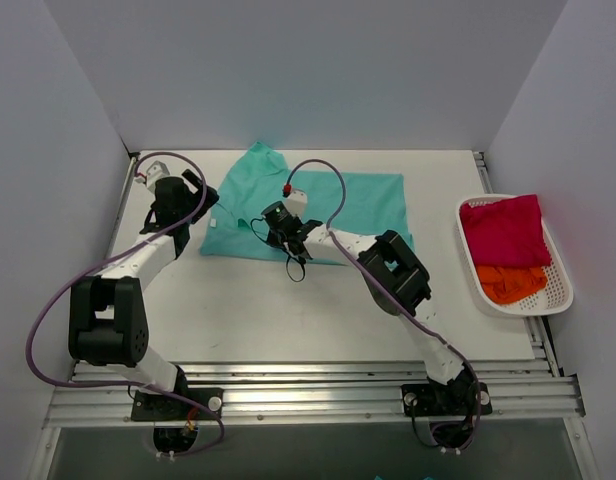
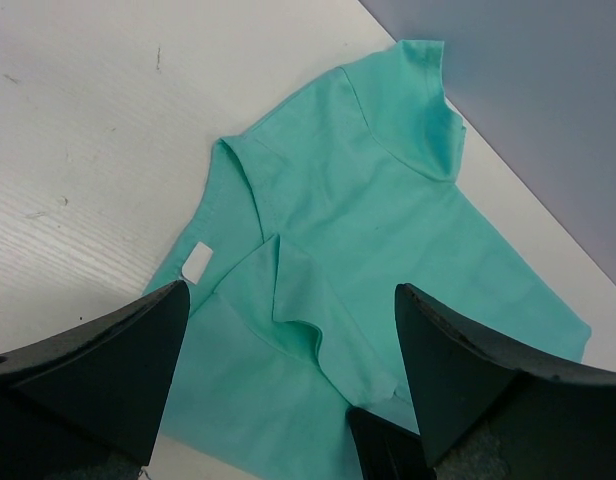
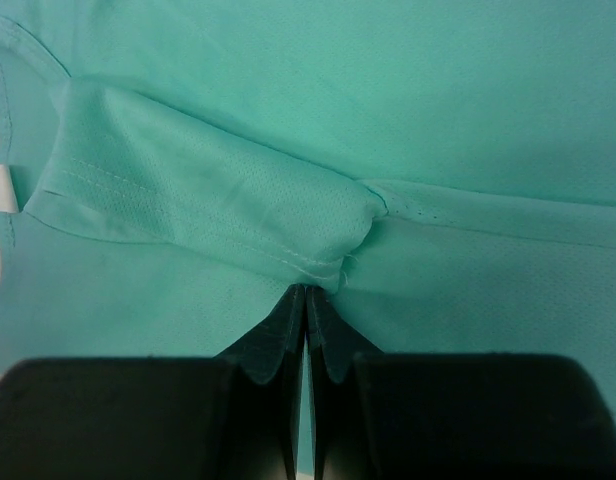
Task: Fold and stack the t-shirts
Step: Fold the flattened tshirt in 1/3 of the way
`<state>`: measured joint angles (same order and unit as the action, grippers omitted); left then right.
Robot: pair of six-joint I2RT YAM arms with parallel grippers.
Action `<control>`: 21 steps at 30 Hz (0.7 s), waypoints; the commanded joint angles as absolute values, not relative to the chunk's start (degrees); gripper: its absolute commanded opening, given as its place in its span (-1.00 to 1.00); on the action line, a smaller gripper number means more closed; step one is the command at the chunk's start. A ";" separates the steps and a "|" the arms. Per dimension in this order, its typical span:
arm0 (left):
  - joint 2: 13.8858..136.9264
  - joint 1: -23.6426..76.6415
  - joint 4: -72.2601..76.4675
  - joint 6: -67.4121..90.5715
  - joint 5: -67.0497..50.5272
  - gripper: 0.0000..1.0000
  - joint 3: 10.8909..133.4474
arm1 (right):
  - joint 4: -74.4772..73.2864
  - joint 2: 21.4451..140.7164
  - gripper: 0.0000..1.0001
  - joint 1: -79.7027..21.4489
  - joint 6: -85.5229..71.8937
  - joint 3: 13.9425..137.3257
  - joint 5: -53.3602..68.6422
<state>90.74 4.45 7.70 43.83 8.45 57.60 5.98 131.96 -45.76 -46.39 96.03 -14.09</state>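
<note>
Teal t-shirt (image 1: 368, 200) lies spread on the table (image 1: 288, 310), well apart from the white basket (image 1: 471, 262), on the left arm's side of it. It's mostly flat, with one sleeve sticking out on the back edge.

Right gripper (image 1: 280, 222) is over the half of the tee far from the basket. In the right wrist view its fingers (image 3: 288, 320) are pressed together, pinching a bunched, stitched fold of the teal cloth (image 3: 388, 100) right at the tips (image 3: 306, 295).

Left gripper (image 1: 196, 195) sits at the tee's edge farthest from the basket. Its fingers are wide apart (image 2: 288, 300) with nothing between them, above the cloth (image 2: 388, 230) near a small white label (image 2: 196, 263). It doesn't touch the fabric.

Inside the basket, the magenta t-shirt (image 1: 503, 228) is crumpled in the far part. The orange t-shirt (image 1: 508, 283) is crumpled in the near part, touching it.
</note>
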 commanded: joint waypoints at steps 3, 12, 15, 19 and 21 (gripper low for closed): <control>91.49 4.13 11.60 43.51 7.29 0.83 57.92 | 5.10 132.71 -1.00 -45.00 -46.06 98.52 -14.41; 90.97 4.04 11.95 43.33 7.21 0.83 57.83 | 3.96 137.37 -1.00 -42.45 -45.09 103.62 -13.98; 90.79 4.04 11.87 43.07 7.21 0.83 57.83 | 3.52 140.79 -1.00 -40.52 -45.00 107.39 -13.62; 91.05 4.04 11.95 42.98 7.21 0.82 57.83 | 2.55 145.71 -1.00 -38.24 -44.39 114.51 -13.36; 91.23 4.04 12.22 42.98 6.94 0.82 57.75 | 5.60 146.86 -1.00 -36.84 -44.21 116.36 -11.70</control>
